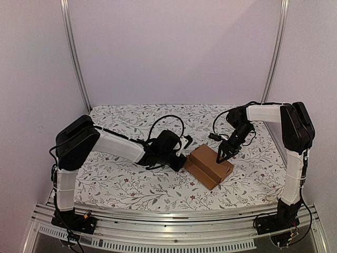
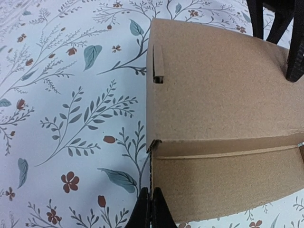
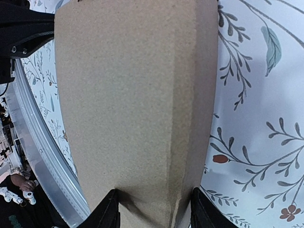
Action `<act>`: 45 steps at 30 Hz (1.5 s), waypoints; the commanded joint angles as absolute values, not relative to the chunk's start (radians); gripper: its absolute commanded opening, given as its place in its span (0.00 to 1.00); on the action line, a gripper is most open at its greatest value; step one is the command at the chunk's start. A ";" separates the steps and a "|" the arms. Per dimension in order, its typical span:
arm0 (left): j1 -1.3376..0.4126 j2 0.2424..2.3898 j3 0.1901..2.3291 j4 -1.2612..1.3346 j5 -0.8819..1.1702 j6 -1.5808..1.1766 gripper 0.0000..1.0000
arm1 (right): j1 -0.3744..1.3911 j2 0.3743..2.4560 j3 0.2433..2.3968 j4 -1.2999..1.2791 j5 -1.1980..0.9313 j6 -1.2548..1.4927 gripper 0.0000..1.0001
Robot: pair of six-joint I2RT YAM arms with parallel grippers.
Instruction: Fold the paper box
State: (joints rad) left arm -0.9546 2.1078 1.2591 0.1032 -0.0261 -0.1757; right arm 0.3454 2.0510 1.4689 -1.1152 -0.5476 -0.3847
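the paper box (image 1: pixel 210 165) sits part folded, its front still open, at centre right of the top view on the floral tablecloth (image 1: pixel 126 179), plain brown, no print, contents hidden. the left gripper (image 1: pixel 180 161), clenched on the thin cardboard edge, meets its left end; the right gripper (image 1: pixel 223 155) straddles its top, one finger pressing on it, the other at the back side.

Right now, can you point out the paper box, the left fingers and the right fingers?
paper box (image 1: pixel 211 164): top view, lid.
left fingers (image 2: pixel 151 211): left wrist view, closed tips.
right fingers (image 3: pixel 105 213): right wrist view, left finger.
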 commanded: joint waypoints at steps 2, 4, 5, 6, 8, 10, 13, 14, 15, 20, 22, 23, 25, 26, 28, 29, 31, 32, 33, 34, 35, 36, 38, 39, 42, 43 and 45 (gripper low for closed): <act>-0.965 2.063 1.261 0.168 -0.048 -0.173 0.00 | 0.338 2.108 1.457 -1.092 -0.448 -0.379 0.48; -0.965 2.062 1.256 0.167 -0.061 -0.180 0.00 | 0.338 2.114 1.458 -1.092 -0.439 -0.377 0.48; -0.965 2.058 1.249 0.168 -0.063 -0.187 0.00 | 0.338 2.118 1.458 -1.095 -0.436 -0.376 0.48; -0.966 2.054 1.238 0.173 -0.069 -0.190 0.00 | 0.337 2.129 1.460 -1.096 -0.434 -0.376 0.48; -0.966 2.043 1.208 0.195 -0.078 -0.200 0.00 | 0.335 2.139 1.464 -1.102 -0.444 -0.374 0.48; -0.966 2.034 1.183 0.212 -0.087 -0.206 0.00 | 0.335 2.145 1.466 -1.104 -0.445 -0.373 0.48; -0.969 2.027 1.164 0.235 -0.089 -0.206 0.00 | 0.335 2.146 1.468 -1.104 -0.443 -0.371 0.48; -0.971 2.026 1.162 0.241 -0.088 -0.202 0.00 | 0.334 2.146 1.468 -1.105 -0.444 -0.371 0.48; -0.972 2.029 1.165 0.242 -0.088 -0.200 0.00 | 0.334 2.146 1.467 -1.106 -0.445 -0.371 0.48; -0.980 2.055 1.206 0.214 -0.079 -0.179 0.00 | 0.335 2.143 1.466 -1.105 -0.443 -0.374 0.48; -0.982 2.065 1.232 0.192 -0.079 -0.171 0.00 | 0.335 2.142 1.466 -1.107 -0.444 -0.376 0.48; -0.983 2.071 1.244 0.179 -0.080 -0.166 0.00 | 0.337 2.142 1.466 -1.107 -0.445 -0.378 0.48; -0.987 2.078 1.258 0.163 -0.087 -0.155 0.00 | 0.340 2.140 1.466 -1.108 -0.444 -0.381 0.48; -0.989 2.079 1.262 0.159 -0.095 -0.149 0.00 | 0.341 2.140 1.466 -1.107 -0.442 -0.382 0.48; -0.990 2.082 1.274 0.144 -0.102 -0.141 0.00 | 0.350 2.137 1.467 -1.109 -0.439 -0.384 0.48; -0.990 2.087 1.281 0.135 -0.100 -0.139 0.00 | 0.354 2.137 1.468 -1.110 -0.439 -0.385 0.48; -0.991 2.093 1.296 0.119 -0.101 -0.135 0.00 | 0.362 2.133 1.468 -1.111 -0.435 -0.389 0.48; -0.992 2.094 1.300 0.115 -0.101 -0.136 0.00 | 0.365 2.132 1.468 -1.111 -0.433 -0.389 0.48; -0.991 2.096 1.303 0.112 -0.104 -0.136 0.00 | 0.368 2.130 1.469 -1.111 -0.432 -0.390 0.48; -0.992 2.098 1.306 0.109 -0.106 -0.136 0.00 | 0.370 2.129 1.470 -1.111 -0.431 -0.390 0.48; -0.993 2.100 1.311 0.104 -0.104 -0.136 0.00 | 0.371 2.129 1.470 -1.112 -0.431 -0.390 0.48; -0.992 2.104 1.320 0.092 -0.104 -0.136 0.00 | 0.373 2.129 1.470 -1.112 -0.430 -0.392 0.48; -0.992 2.113 1.340 0.065 -0.097 -0.137 0.00 | 0.383 2.123 1.468 -1.111 -0.415 -0.397 0.48; -0.992 2.117 1.349 0.053 -0.093 -0.137 0.00 | 0.388 2.118 1.467 -1.109 -0.409 -0.403 0.48; -0.989 2.129 1.382 0.011 -0.092 -0.135 0.00 | 0.407 2.099 1.468 -1.111 -0.411 -0.418 0.48; -0.990 2.130 1.390 0.004 -0.097 -0.135 0.00 | 0.414 2.092 1.469 -1.110 -0.413 -0.420 0.48; -0.987 2.133 1.404 -0.033 -0.105 -0.129 0.00 | 0.424 2.083 1.470 -1.110 -0.418 -0.426 0.48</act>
State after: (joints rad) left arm -0.9791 2.1239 1.3422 -0.0280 -0.0956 -0.1436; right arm 0.3748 2.0712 1.4940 -1.1351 -0.5327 -0.3908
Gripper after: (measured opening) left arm 0.015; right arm 0.484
